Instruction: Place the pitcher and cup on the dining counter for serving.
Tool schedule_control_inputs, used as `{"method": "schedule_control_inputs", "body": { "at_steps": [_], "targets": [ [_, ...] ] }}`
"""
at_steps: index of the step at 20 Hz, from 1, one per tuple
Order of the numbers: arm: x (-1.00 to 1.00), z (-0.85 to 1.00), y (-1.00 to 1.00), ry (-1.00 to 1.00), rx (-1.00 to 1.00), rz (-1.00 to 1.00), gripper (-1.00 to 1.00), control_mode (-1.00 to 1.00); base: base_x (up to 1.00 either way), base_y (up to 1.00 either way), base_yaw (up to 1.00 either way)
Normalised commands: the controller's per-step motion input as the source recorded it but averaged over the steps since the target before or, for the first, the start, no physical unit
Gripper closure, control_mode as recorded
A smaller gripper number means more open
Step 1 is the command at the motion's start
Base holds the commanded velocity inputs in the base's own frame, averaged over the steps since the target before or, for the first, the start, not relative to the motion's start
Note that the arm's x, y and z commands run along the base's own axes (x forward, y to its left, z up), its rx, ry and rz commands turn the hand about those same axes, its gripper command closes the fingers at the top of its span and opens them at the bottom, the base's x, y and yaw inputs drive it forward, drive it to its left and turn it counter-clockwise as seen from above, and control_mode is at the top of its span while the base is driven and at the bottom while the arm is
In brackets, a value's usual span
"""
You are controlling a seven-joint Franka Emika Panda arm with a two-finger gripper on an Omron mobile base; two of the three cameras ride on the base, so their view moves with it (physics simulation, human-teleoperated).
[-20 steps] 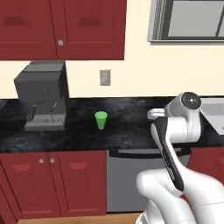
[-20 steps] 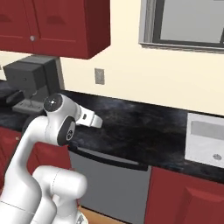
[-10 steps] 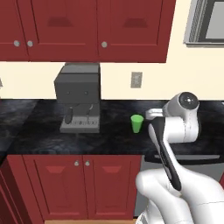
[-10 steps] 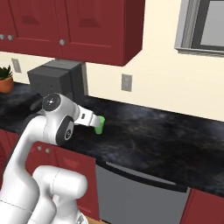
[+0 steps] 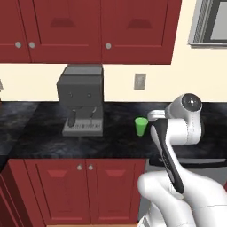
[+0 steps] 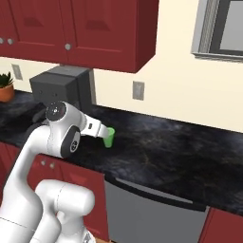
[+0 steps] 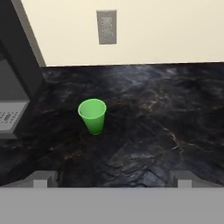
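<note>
The green cup (image 5: 141, 126) (image 6: 109, 137) (image 7: 92, 115) stands upright on a black marbled wall counter (image 5: 115, 137), to the right of a grey coffee machine (image 5: 83, 105). My gripper (image 7: 113, 179) (image 6: 102, 132) hangs above the counter's front part, short of the cup and pointing toward it. It is open, its two fingertips (image 7: 42, 178) are wide apart, and nothing is between them. The pitcher and the dining counter are out of view.
Dark red cabinets (image 5: 88, 31) hang above the counter and a wall socket (image 7: 106, 27) sits behind the cup. A dishwasher front (image 6: 152, 213) lies under the counter to the right. A potted plant (image 6: 5, 87) stands at the far left, a window (image 6: 223, 28) at the upper right.
The whole picture has shifted right, so the base has driven left along the counter. The cup and coffee machine now sit closer to the arm's front. The cup itself stands where it was.
</note>
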Motion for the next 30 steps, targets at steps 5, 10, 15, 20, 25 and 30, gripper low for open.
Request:
{"method": "schedule_control_inputs", "body": {
  "at_steps": [5,10,15,20,25,30],
  "targets": [
    [0.00,0.00,0.00,0.00,0.00,0.00,-1.00,1.00,0.35,0.30,-0.12],
    [0.00,0.00,0.00,0.00,0.00,0.00,-1.00,1.00,0.31,0.04,-0.08],
    [0.00,0.00,0.00,0.00,0.00,0.00,-1.00,1.00,0.36,0.00,-0.01],
    [0.32,-0.04,0.00,0.18,0.11,0.00,-1.00,-1.00,0.07,0.00,0.00],
    [0.69,-0.16,-0.06,0.40,0.23,0.00,-1.00,-1.00,0.00,0.00,0.00],
    [0.22,-0.05,-0.02,0.22,0.08,0.00,-1.00,-1.00,0.00,0.00,0.00]
  ]
}}
